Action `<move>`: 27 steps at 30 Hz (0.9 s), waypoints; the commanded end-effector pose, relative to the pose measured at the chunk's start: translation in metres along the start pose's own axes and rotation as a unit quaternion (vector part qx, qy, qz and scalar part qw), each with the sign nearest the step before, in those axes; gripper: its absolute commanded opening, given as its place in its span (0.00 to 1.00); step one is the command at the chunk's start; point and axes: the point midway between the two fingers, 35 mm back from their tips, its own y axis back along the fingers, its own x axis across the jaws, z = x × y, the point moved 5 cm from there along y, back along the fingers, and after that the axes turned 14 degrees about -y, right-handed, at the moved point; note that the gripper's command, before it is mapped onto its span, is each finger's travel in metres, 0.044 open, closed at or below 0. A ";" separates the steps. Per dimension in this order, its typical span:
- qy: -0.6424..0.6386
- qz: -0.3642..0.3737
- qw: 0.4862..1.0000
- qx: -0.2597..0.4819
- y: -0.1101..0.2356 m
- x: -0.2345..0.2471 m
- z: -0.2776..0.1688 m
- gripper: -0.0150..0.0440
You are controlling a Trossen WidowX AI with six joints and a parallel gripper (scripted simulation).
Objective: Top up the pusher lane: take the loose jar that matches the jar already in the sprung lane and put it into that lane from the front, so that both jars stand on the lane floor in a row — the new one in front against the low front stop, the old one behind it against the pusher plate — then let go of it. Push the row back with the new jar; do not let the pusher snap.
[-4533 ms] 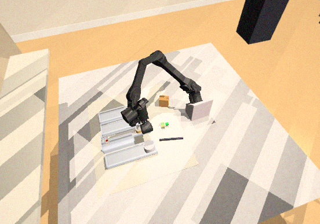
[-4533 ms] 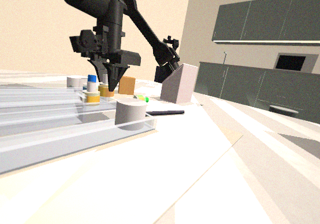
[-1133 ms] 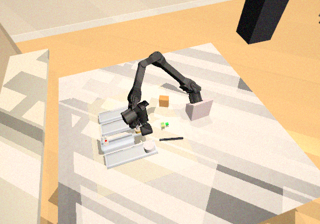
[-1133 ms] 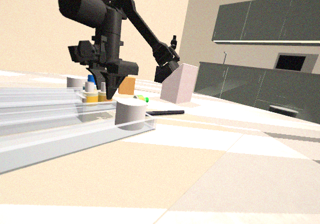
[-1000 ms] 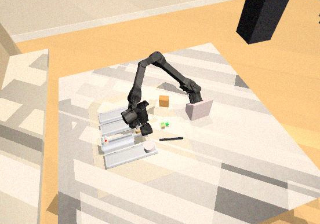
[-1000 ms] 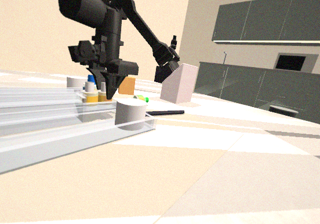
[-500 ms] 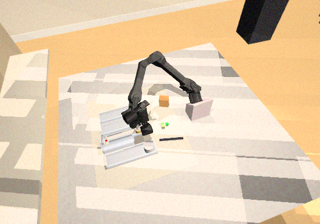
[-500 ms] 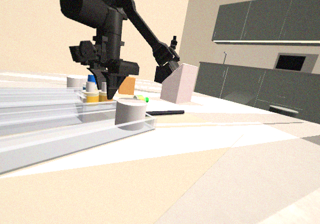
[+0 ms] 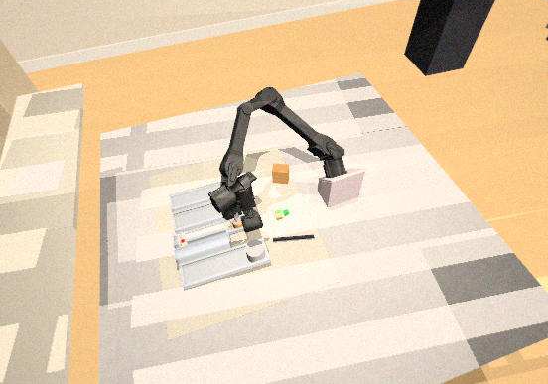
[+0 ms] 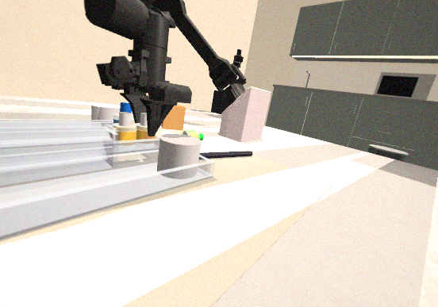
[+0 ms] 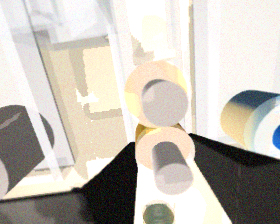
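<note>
Held jar [image 11: 163, 150]: amber-yellow body, pale collar, grey cap, clamped in the gripper [image 10: 152, 127] at the front end of the sprung lane [image 11: 118, 70]. Matching jar [image 11: 157, 97] stands just behind it in the same lane. 2 amber jars total, 1 blue-capped jar [image 11: 261, 127] in the lane beside, 1 grey cylinder [image 10: 178, 155] in the nearest lane. From the top view the gripper hides both jars; contact between them cannot be judged; pusher plate not discernible
</note>
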 end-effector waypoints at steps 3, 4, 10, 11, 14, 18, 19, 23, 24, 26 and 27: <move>-0.005 -0.003 1.000 -0.005 0.000 -0.001 0.000 0.25; -0.005 -0.003 1.000 -0.005 0.000 -0.001 0.000 0.25; -0.005 -0.003 1.000 -0.005 0.000 -0.001 -0.001 0.25; -0.005 -0.003 1.000 -0.005 0.000 -0.001 -0.001 0.25; -0.005 -0.003 1.000 -0.005 0.000 0.000 -0.004 0.25; -0.005 -0.003 1.000 -0.005 0.000 0.000 -0.004 0.25; -0.005 -0.003 1.000 -0.005 0.000 0.000 -0.004 0.25; -0.005 -0.003 1.000 -0.005 0.000 0.000 -0.004 0.25; -0.005 -0.003 1.000 -0.005 0.000 0.000 -0.004 0.25; -0.005 -0.003 1.000 -0.005 0.000 0.000 -0.004 0.25; -0.005 -0.003 1.000 -0.005 0.000 0.000 -0.004 0.30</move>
